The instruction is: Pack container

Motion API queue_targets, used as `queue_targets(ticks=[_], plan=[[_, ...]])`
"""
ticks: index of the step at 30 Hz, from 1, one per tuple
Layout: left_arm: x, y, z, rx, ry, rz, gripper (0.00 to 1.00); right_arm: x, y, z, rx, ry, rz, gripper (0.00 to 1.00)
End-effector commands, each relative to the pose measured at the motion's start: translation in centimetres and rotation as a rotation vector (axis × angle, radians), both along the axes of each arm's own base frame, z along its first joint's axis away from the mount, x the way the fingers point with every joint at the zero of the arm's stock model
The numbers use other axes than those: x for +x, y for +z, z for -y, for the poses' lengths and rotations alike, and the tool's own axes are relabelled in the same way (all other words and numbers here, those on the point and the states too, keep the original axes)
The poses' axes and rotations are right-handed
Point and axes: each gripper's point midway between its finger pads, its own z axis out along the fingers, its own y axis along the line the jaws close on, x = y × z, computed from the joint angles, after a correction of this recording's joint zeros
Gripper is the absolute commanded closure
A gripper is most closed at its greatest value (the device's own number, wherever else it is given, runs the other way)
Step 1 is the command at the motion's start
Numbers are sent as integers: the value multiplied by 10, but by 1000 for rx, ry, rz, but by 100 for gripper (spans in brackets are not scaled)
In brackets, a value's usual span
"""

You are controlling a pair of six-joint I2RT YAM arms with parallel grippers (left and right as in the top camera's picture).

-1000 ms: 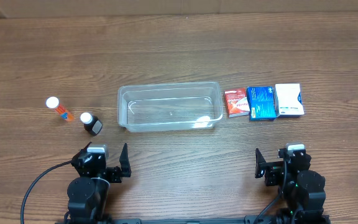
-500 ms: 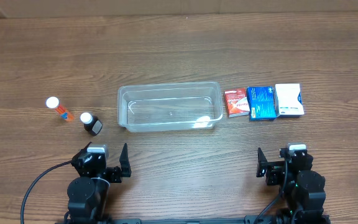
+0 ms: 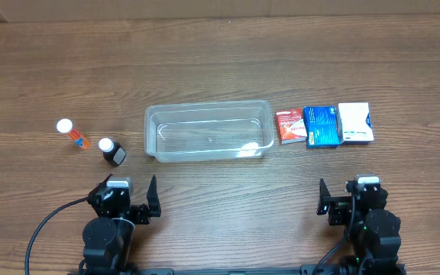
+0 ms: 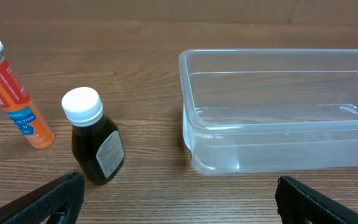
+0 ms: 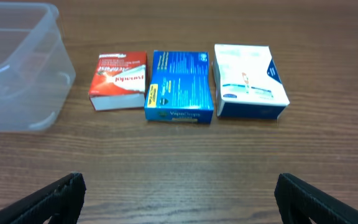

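Container: table centre, empty.
Tube, bottle: its 9 o'clock.
Red box, blue box, white box: its 3 o'clock.
Left claw, right claw: spread wide, empty.
Progress: nothing packed; all five items remain.

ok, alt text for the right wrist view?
Three small boxes lie in a row on the wooden table, left to right: red box, blue box, white box. A corner of the clear container shows at left, that part empty. The right gripper is open, fingers at the bottom corners.
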Motion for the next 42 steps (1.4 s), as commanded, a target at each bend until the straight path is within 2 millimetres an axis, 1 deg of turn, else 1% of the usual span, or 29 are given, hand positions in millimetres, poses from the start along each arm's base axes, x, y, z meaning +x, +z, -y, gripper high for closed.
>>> queue_targets(ticks=[1,3,5,6,8,10,13,16,20,23,24,27,35,38,42], plan=[[0,-1,-2,20,6,2,0,5,3,-2,6,9,33,0],[1,-1,-2,20,5,3,0,8,13,-11,34,56,72,0],[1,-1,-2,20,6,3,0,10,23,-25,66,129,113,0],[1,0,-1,16,4,5,0,11,31,-35,89,188,142,0],[1,1,0,-24,12,7,0,11,44,-48,113,261,197,0],[2,3,2,-98,24,14,0,12,58,-55,124,304,250,0],[3,15,15,-166,-34,49,0,15,69,-53,177,275,288,0],[3,30,15,-200,-29,77,0,17,67,-50,262,228,259,0],[1,61,15,-204,-34,116,0,21,66,-49,333,188,200,0],[2,86,15,-203,-33,111,0,26,76,-49,335,177,164,0],[4,94,15,-201,-32,92,0,29,81,-48,333,169,153,0],[11,108,15,-192,-20,0,0,40,95,-47,331,152,92,0],[34,131,18,-120,-10,-339,0,81,126,-50,319,115,-175,0],[33,138,18,-109,-2,-457,0,91,128,-51,290,113,-305,0],[24,146,17,-98,8,-593,0,93,123,-51,260,109,-484,0]])
